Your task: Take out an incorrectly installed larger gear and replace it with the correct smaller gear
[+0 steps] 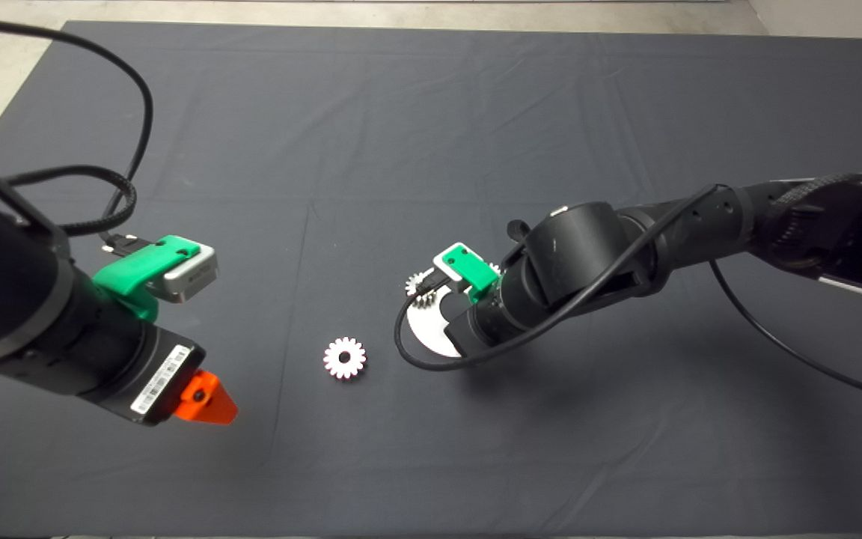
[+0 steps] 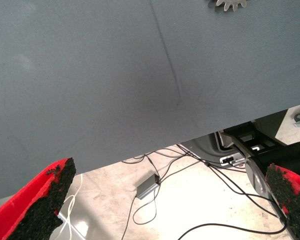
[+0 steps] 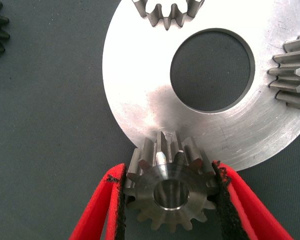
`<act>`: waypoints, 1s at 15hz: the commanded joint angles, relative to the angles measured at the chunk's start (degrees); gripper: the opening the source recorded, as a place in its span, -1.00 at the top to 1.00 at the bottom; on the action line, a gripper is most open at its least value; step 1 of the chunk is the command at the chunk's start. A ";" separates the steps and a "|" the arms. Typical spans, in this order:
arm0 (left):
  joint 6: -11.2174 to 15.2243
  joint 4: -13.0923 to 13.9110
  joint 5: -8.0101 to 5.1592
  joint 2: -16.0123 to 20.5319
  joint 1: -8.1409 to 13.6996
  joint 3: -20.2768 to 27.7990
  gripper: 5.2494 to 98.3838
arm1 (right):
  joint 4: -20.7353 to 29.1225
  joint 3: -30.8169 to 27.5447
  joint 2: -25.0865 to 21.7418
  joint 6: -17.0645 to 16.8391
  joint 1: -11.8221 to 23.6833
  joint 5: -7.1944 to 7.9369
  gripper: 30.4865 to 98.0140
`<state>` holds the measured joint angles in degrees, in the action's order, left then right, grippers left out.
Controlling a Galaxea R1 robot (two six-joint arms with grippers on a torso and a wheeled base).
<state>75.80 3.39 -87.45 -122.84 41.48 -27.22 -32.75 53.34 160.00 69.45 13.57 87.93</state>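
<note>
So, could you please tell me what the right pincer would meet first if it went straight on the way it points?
Probably the round plate: the right pincer, shut on a small gear, points at its near rim, though depth is unclear.

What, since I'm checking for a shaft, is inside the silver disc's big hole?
Only dark mat shows through the silver disc; no shaft. The gear in the right hand hides whatever lies under it.
</note>
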 commanded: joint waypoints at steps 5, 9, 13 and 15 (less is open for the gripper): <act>0.31 1.09 -3.60 0.09 1.23 1.13 -0.98 | -4.95 2.11 0.28 -0.28 0.32 2.16 0.79; 0.31 1.09 -3.69 -0.69 1.23 0.81 -0.98 | -5.10 2.10 0.42 -0.37 0.49 2.16 0.79; 0.39 1.18 -3.60 -0.61 1.23 1.05 -0.98 | -4.87 2.08 0.63 -0.63 0.49 2.16 0.79; 0.49 1.18 -3.60 -0.87 1.23 0.96 -0.98 | -4.87 2.02 1.06 -0.72 0.49 2.16 0.79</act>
<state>75.83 3.44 -87.43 -123.34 41.48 -26.87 -34.30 55.37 160.20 69.14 12.56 87.65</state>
